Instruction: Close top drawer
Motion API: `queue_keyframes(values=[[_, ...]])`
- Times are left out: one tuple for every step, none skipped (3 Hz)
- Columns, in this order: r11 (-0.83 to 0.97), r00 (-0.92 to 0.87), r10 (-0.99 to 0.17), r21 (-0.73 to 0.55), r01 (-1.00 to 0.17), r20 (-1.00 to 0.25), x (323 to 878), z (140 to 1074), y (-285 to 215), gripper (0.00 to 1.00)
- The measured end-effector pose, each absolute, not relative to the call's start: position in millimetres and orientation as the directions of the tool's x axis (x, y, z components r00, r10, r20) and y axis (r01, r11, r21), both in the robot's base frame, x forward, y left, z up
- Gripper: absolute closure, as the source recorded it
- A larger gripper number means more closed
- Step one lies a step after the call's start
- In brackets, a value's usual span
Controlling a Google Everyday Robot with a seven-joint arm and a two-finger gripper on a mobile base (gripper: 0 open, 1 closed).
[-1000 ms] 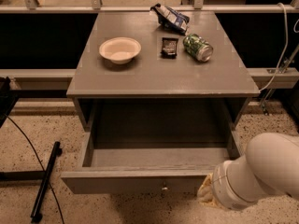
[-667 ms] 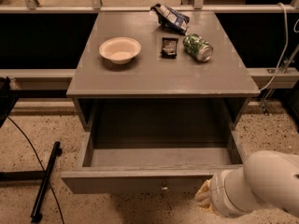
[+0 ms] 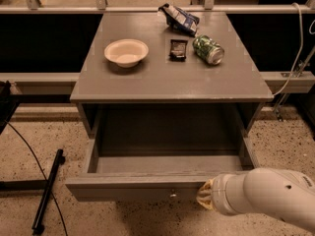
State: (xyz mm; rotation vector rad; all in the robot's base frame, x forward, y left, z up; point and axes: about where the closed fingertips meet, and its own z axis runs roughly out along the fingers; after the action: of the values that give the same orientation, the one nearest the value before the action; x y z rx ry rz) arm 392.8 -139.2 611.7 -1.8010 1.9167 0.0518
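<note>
The top drawer (image 3: 128,188) of the grey wooden cabinet is pulled far out, and its inside is bare. Its plain front faces me at the bottom, with a small round metal knob (image 3: 173,194) at centre. My gripper (image 3: 203,198) is at the end of the white arm (image 3: 266,198), which comes in from the lower right. It sits right at the drawer front, just right of the knob. The lower drawers are out of view.
On the cabinet top (image 3: 167,80) are a white bowl (image 3: 126,52), a dark packet (image 3: 178,48), a green can (image 3: 208,49) lying on its side and a chip bag (image 3: 179,17). A black pole (image 3: 47,191) and cable lie on the floor at left. A rail runs behind.
The white arm has sunk lower and its gripper end has shifted left along the drawer front toward the knob. The drawer stands slightly less far out than before.
</note>
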Motion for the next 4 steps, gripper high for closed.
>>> queue_keyframes(values=[[0.171, 0.005, -0.903, -0.373, -0.912, -0.429, 431.8, 610.2, -138.8, 1.00], [0.186, 0.008, -0.901, -0.404, -0.896, -0.433, 461.8, 608.7, -139.5, 1.00], [0.204, 0.011, -0.887, -0.414, -0.887, -0.461, 497.4, 606.7, -149.0, 1.00], [0.207, 0.014, -0.883, -0.415, -0.886, -0.470, 504.4, 607.5, -149.6, 1.00]])
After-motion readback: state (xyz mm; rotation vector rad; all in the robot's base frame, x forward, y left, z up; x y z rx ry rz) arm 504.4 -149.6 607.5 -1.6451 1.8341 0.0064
